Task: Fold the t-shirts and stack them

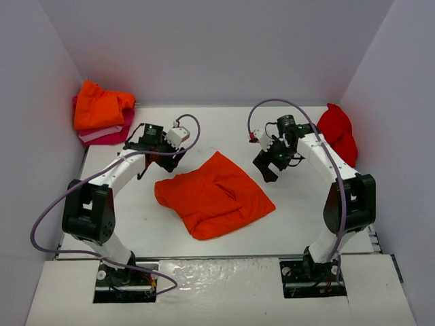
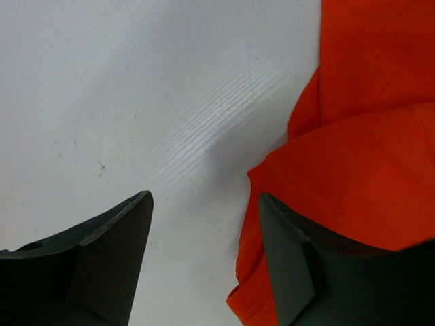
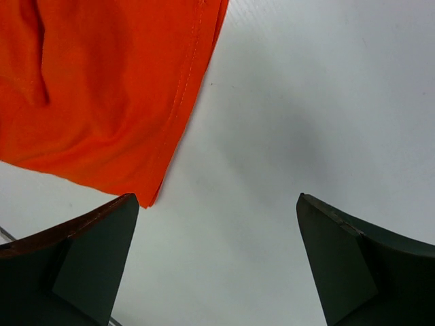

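Lying just beside right pincer (image 3: 217, 201), orange t-shirt (image 1: 214, 197)

The crumpled orange cloth t-shirt (image 1: 216, 195) lies on the white counter (image 1: 299, 210) between the left fingers (image 2: 102, 265) and the right fingers (image 3: 88, 265), near both.

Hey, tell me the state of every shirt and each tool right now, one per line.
middle orange t-shirt: partly folded, lying rumpled
far orange t-shirt: crumpled on the folded stack
red t-shirt: bunched, unfolded
left tool: open, empty
right tool: open, empty
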